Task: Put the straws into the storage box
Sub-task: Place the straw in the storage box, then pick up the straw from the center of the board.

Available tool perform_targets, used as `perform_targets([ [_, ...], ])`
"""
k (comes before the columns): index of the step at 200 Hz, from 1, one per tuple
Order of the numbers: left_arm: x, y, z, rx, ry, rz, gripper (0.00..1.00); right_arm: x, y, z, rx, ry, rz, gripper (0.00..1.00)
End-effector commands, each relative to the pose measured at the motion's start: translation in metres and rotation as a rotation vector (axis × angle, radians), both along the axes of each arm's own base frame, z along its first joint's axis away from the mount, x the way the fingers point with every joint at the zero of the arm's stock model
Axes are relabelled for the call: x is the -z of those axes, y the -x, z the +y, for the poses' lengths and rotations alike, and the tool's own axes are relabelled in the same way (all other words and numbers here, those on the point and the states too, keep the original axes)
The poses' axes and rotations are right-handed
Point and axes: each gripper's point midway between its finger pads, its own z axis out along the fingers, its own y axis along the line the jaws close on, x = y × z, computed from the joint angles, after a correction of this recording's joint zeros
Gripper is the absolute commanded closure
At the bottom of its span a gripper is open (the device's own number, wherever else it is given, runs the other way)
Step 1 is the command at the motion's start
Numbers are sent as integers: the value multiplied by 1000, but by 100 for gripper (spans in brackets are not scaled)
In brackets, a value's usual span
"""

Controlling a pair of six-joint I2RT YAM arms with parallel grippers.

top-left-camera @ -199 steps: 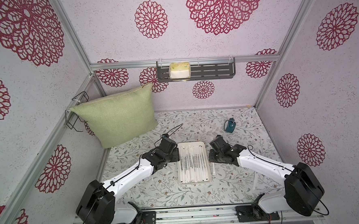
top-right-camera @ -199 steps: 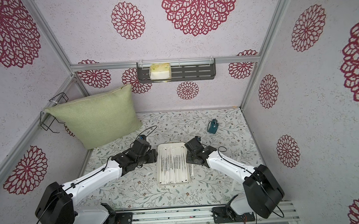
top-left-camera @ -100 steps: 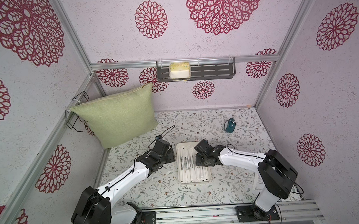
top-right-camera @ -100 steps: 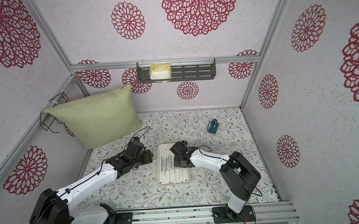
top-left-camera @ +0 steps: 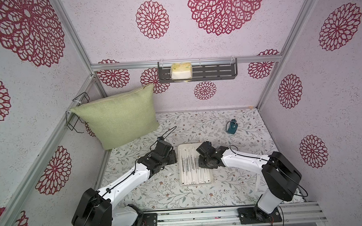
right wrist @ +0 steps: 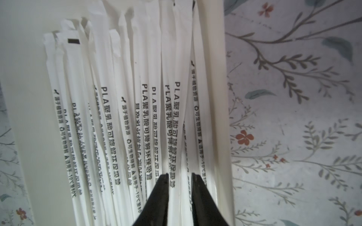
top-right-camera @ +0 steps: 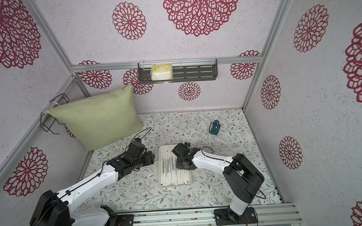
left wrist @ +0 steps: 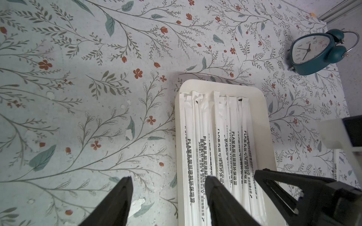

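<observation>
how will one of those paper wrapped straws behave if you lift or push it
The straws look thin and long, so probably light and a bit bendy when lifted by one end. Their flattened, crinkled paper wrappers likely stop them rolling, though they may slide. Piled loosely in the storage box, neighbours could shift too.

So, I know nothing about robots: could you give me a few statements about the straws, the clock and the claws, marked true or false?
1. Wrapped straws lie in the storage box. True.
2. The teal clock sits inside that box. False: it stands on the table, apart from the box.
3. The left claw is shut. False: its jaws stand wide apart.
4. The right claw is over the straws. True.
</observation>
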Motion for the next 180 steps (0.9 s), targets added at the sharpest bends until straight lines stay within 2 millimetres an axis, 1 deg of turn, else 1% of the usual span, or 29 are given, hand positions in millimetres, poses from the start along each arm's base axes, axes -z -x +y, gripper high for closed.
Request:
perform_targets([
  [1, -16, -10, -5, 15, 6, -43, 34, -40, -10, -34, 63, 20, -64, 69],
  [11, -19, -13, -9, 29, 7, -50, 34, -42, -10, -58, 106, 33, -61, 66],
  [24, -24, -17, -12, 45, 4, -61, 34, -41, -8, -93, 185, 23, -47, 60],
  [52, -34, -23, -15, 66, 2, -106, 34, -35, 5, -174, 390, 22, -43, 41],
  [60, -35, -24, -15, 68, 2, -119, 34, -32, 10, -198, 471, 37, -32, 34],
  [68, -35, -26, -15, 67, 4, -129, 34, -31, 15, -220, 547, 61, -36, 25],
  [83, -33, -30, -13, 63, 16, -139, 34, -27, 22, -256, 678, 106, -42, 3],
  [89, -32, -32, -12, 61, 23, -139, 34, -25, 24, -268, 716, 111, -41, 1],
  [102, -28, -35, -10, 57, 38, -132, 34, -26, 23, -288, 774, 134, -48, 1],
  [119, -26, -36, -8, 61, 50, -124, 34, -25, 23, -309, 825, 192, -45, 1],
  [143, -26, -37, -3, 65, 57, -121, 34, -16, 21, -328, 876, 211, -46, 1],
  [180, -24, -37, -1, 74, 59, -110, 34, 1, 10, -344, 920, 164, -49, 1],
])
